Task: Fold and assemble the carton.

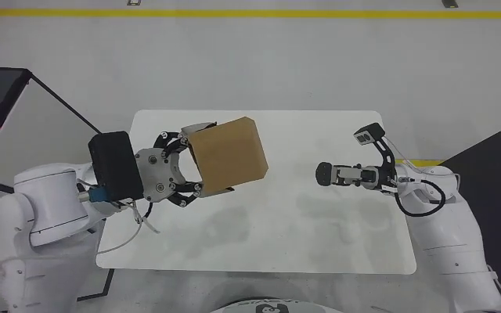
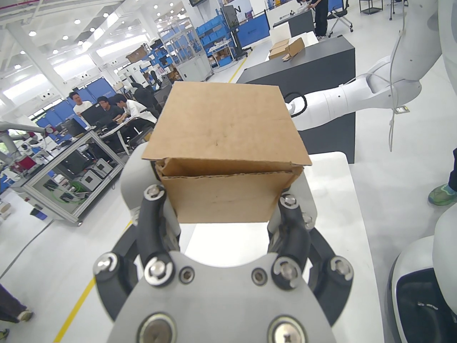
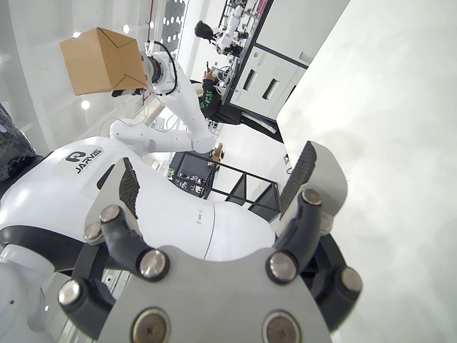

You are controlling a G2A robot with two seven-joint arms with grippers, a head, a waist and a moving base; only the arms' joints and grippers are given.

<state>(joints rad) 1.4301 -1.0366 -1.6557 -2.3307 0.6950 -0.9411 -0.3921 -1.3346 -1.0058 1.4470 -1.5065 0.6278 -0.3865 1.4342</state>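
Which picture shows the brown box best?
The left wrist view: the carton is close and large, clamped by the left gripper. The top view shows its side over the table; the right wrist view shows it far off, folded end visible.

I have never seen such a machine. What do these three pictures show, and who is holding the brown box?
This is a robot with two arms; each arm ends in jaws. One picture looks down from a camera above the arms; the other two come from cameras on the left and right wrists. The white table stands in front of the robot. The left jaws grip a brown carton by one end, over the table. The right jaws are open and hold nothing.
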